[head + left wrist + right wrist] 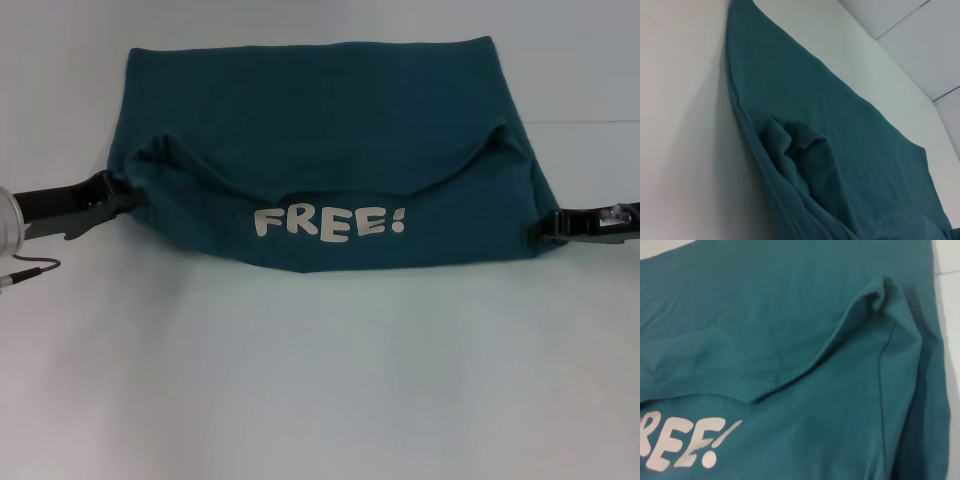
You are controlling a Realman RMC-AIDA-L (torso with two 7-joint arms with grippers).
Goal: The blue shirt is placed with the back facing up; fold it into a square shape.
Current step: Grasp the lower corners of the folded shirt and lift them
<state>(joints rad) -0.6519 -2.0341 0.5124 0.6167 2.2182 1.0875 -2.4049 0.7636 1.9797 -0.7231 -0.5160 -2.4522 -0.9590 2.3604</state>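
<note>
Blue shirt [330, 130] lies spread across the middle and twelve o'clock part of the white table [320, 380], its near part folded up over itself so the white "FREE!" lettering [328, 222] faces up toward six o'clock. At nine o'clock the left gripper [112, 192] meets the shirt's left edge; at three o'clock the right gripper [548, 225] meets the right edge. The left pincer is clamped on the fabric; whether the right one is clamped on it or merely beside it, I cannot tell. A thin cable [30, 268] hangs from the left arm.
</note>
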